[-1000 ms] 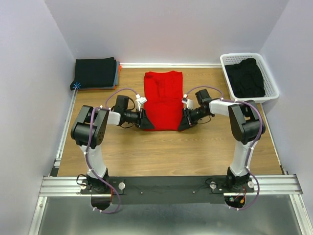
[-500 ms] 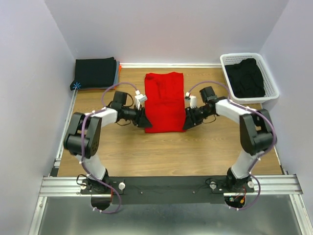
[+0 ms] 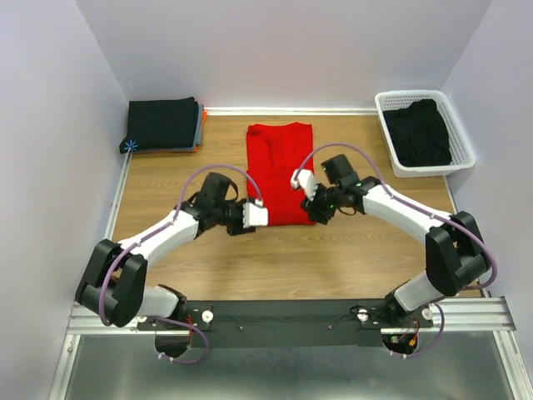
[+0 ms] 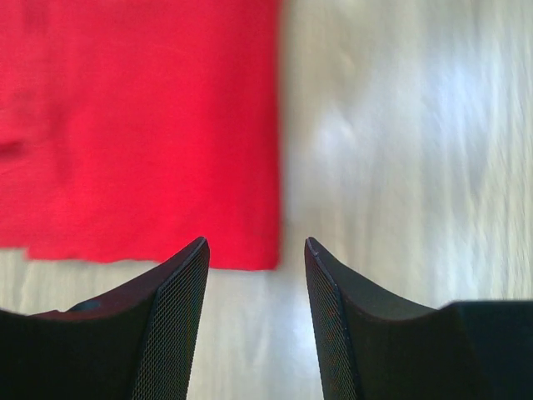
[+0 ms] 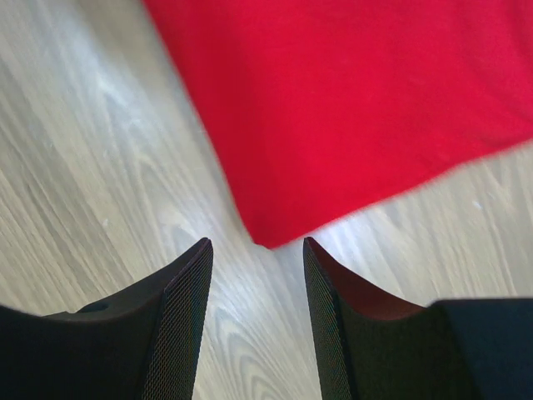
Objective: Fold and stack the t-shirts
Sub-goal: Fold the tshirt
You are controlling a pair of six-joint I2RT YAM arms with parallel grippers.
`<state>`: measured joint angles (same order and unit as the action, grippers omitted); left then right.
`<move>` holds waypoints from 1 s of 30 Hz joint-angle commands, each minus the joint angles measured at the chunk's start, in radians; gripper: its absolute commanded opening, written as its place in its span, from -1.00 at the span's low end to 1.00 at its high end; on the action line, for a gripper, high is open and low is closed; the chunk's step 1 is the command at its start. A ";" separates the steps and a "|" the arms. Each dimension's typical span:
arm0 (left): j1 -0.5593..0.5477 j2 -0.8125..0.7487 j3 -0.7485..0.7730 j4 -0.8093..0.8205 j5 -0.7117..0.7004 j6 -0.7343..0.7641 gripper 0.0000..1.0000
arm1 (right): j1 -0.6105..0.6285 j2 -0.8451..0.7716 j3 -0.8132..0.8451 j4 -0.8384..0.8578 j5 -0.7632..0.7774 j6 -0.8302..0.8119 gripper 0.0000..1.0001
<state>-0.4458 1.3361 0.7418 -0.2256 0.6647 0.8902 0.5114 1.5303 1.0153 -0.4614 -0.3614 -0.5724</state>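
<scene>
the red t-shirt [image 3: 280, 171] lies flat as a folded rectangle in the middle of the wooden table [image 3: 350, 258], its long side running away from the arms; the left gripper [image 4: 255, 243] hangs at the shirt's near left corner with its two fingers spread apart, only cloth and wood showing in the gap (this wrist view is a little blurred); the right gripper [image 5: 256, 242] sits likewise at the near right corner, fingers parted, the tip of the corner showing just between them; neither claw is clamped on the cloth; in the far left corner a stack of folded shirts [image 3: 162, 123], black on top, rests against the wall; at the far right a white basket [image 3: 385, 125] holds a crumpled black t-shirt [image 3: 420, 133]
</scene>
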 commanded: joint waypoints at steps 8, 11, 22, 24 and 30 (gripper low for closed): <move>-0.111 0.092 -0.081 0.106 -0.201 0.263 0.15 | 0.084 0.106 -0.095 0.179 0.157 -0.176 0.10; -0.120 0.126 -0.087 0.131 -0.226 0.265 0.12 | 0.082 0.116 -0.116 0.202 0.162 -0.196 0.09; -0.120 0.193 -0.030 0.140 -0.254 0.210 -0.33 | 0.082 0.139 -0.181 0.240 0.190 -0.227 0.01; -0.120 0.201 -0.021 0.121 -0.260 0.219 -0.49 | 0.084 0.146 -0.181 0.247 0.200 -0.227 -0.13; -0.122 0.207 -0.022 0.092 -0.298 0.256 -0.86 | 0.082 0.137 -0.169 0.248 0.217 -0.210 -0.98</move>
<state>-0.5652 1.5349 0.7025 -0.1051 0.4068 1.1240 0.5949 1.6482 0.8654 -0.1955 -0.1936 -0.7895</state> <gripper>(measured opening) 0.109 0.084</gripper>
